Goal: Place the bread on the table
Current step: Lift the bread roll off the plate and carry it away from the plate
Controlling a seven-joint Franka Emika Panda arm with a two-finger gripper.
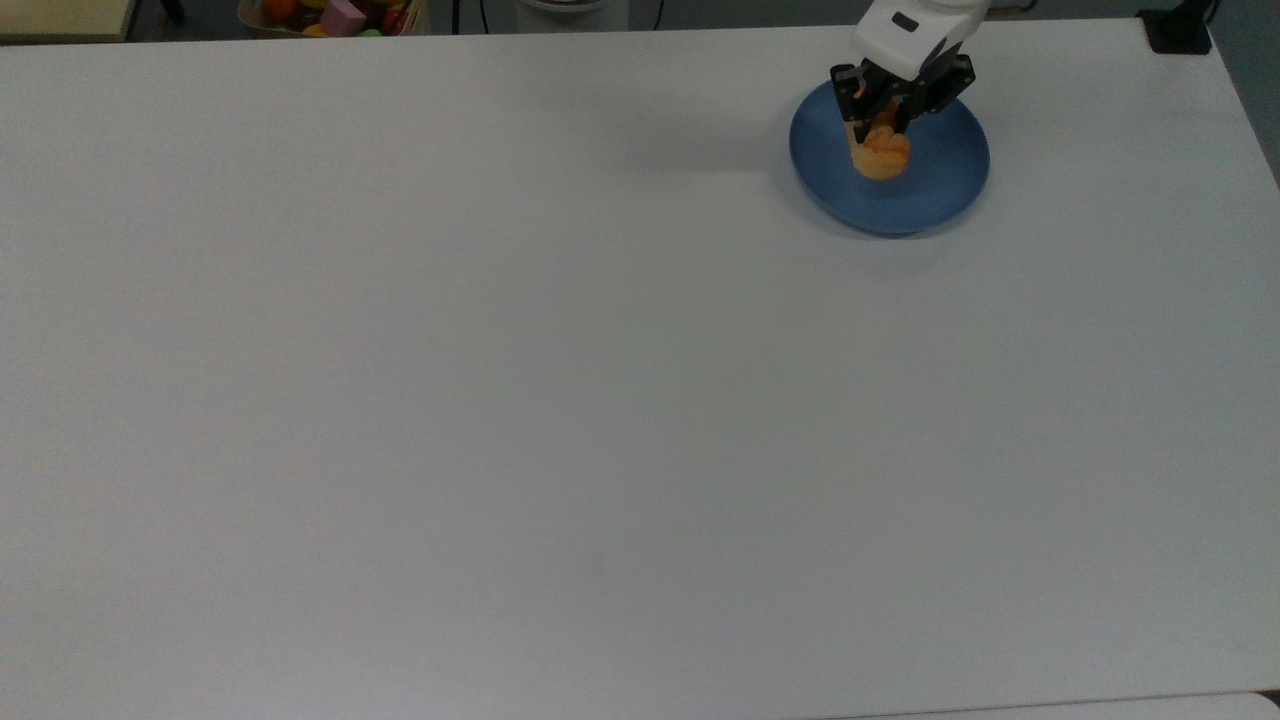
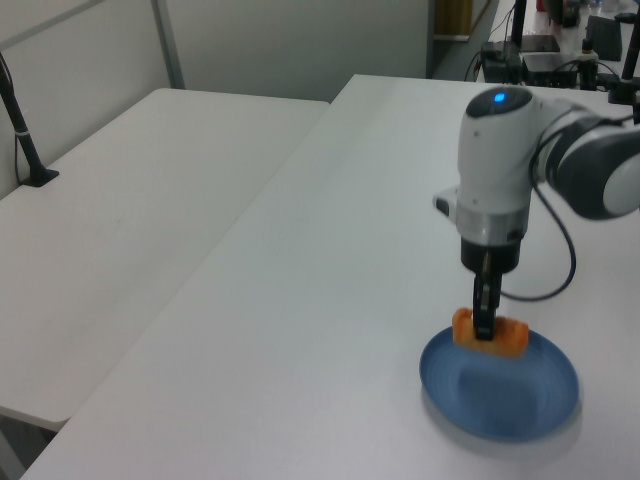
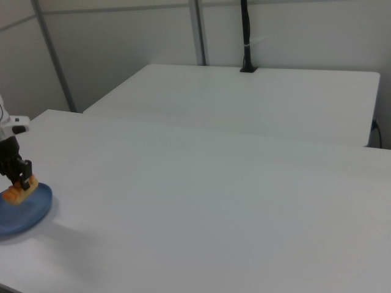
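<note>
The bread [image 2: 489, 335] was up in the air, just above the blue plate [image 2: 500, 385], and did not seem to touch it. In the top view the bread [image 1: 880, 152] sat over the upper left part of the plate [image 1: 935, 185]. The claw [image 2: 484, 330] pointed straight down and pinched the bread between its two black fingers [image 2: 483, 305]. The same claw [image 1: 882, 128] hung from the white arm [image 2: 497, 170]. In the right view the bread [image 3: 18, 191] was small, held by the claw [image 3: 23, 182] over the plate [image 3: 21, 210]. The plate lay on the white table [image 1: 500, 400], near its far edge in the top view. A box of toys [image 1: 335, 15] stood past that edge.
</note>
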